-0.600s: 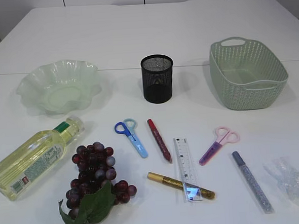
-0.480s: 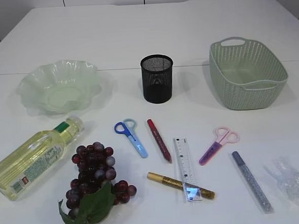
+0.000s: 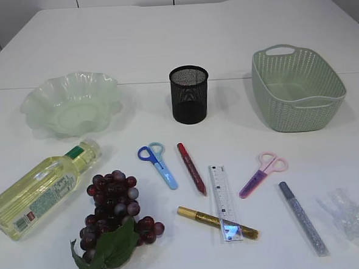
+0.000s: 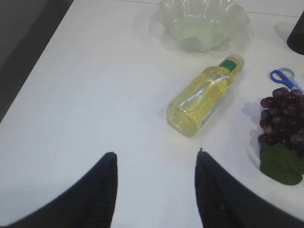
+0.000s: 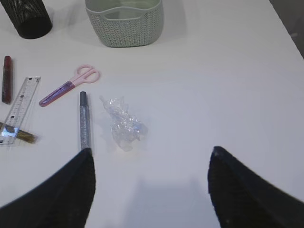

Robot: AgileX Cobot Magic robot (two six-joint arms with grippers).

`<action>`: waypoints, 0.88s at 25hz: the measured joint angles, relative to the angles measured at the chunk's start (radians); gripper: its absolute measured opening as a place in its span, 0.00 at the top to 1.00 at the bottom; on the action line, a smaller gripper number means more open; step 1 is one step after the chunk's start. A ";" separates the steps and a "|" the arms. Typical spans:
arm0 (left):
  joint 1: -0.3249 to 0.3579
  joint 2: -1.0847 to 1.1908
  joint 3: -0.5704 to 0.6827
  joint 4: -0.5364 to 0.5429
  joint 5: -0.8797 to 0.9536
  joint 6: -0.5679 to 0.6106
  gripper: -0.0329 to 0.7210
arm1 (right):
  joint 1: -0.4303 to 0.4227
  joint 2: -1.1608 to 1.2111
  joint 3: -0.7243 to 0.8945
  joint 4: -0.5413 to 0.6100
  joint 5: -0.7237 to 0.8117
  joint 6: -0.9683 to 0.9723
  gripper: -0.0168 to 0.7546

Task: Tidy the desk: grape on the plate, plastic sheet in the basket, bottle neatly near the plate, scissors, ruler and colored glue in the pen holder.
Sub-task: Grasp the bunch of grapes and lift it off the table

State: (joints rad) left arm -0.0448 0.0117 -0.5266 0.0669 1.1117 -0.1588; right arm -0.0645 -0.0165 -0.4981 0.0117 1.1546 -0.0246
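**Desk untidied, both grippers empty**

Landmark: black pen holder (image 3: 189,93). Plate (image 3: 71,103) far to its left, basket (image 3: 297,88) to its right. In front of it: blue scissors (image 3: 157,163), red glue (image 3: 191,168), ruler (image 3: 224,202), gold glue (image 3: 216,222), pink scissors (image 3: 263,173), silver glue (image 3: 303,217). Front-left: bottle (image 3: 41,188) on its side, grape (image 3: 115,212). Front-right: crumpled plastic sheet (image 5: 124,124), probably film. Left gripper (image 4: 154,159) spread above bare table; right gripper (image 5: 151,156) spread wide just short of the sheet.

Black mesh pen holder (image 3: 189,94), crinkled clear plastic sheet (image 5: 124,125)
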 joint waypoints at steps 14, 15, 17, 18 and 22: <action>0.000 0.000 0.000 0.000 0.000 0.000 0.52 | 0.000 0.000 0.000 0.000 0.000 0.000 0.23; 0.000 0.000 0.000 0.000 0.000 0.000 0.52 | 0.000 0.000 0.000 0.000 0.000 0.000 0.23; 0.000 0.000 0.000 0.000 0.000 0.000 0.52 | 0.000 0.000 0.000 0.000 0.000 0.000 0.23; 0.000 0.000 0.000 0.000 0.000 0.000 0.52 | 0.000 0.000 0.000 0.000 0.000 0.000 0.23; 0.000 0.000 0.000 0.000 0.000 0.000 0.53 | 0.000 0.000 0.000 0.000 0.000 0.000 0.23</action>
State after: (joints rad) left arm -0.0448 0.0117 -0.5266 0.0669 1.1117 -0.1588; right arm -0.0645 -0.0165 -0.4981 0.0117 1.1546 -0.0246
